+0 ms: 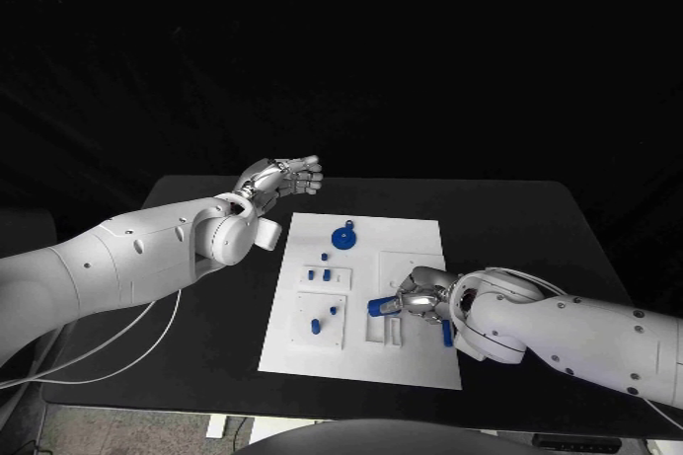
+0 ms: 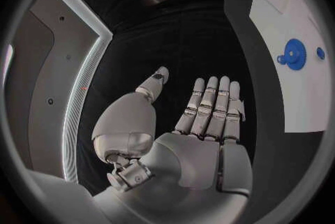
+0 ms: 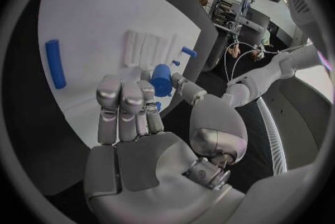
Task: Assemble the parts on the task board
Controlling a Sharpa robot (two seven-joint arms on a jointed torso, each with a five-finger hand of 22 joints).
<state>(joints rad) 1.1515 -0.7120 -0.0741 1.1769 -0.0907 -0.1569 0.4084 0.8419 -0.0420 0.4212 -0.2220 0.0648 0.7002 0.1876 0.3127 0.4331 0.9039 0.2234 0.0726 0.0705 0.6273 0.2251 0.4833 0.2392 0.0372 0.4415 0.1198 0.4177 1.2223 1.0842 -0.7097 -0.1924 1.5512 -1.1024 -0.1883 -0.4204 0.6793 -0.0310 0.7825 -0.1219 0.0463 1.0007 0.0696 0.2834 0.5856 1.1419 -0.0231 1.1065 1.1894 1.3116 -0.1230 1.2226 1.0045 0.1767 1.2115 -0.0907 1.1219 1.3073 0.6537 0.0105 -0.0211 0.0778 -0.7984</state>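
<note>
Right hand (image 1: 422,297) pinches a blue cylindrical part (image 1: 382,305) low over the task board (image 1: 406,236) near its right edge, presumably lining it up for a slot. Left hand (image 1: 285,177) hangs empty, fingers loosely apart, off the board's far-left corner, clear of the work.

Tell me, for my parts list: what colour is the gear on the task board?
Blue; the gear on the white task board shows best in the left wrist view.

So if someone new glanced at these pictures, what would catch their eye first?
Probably the right hand, holding a blue cylinder over the near right part of the white task board. Next, the blue gear at the board's far end, and the left hand raised beyond the board's far left corner, holding nothing.
</note>
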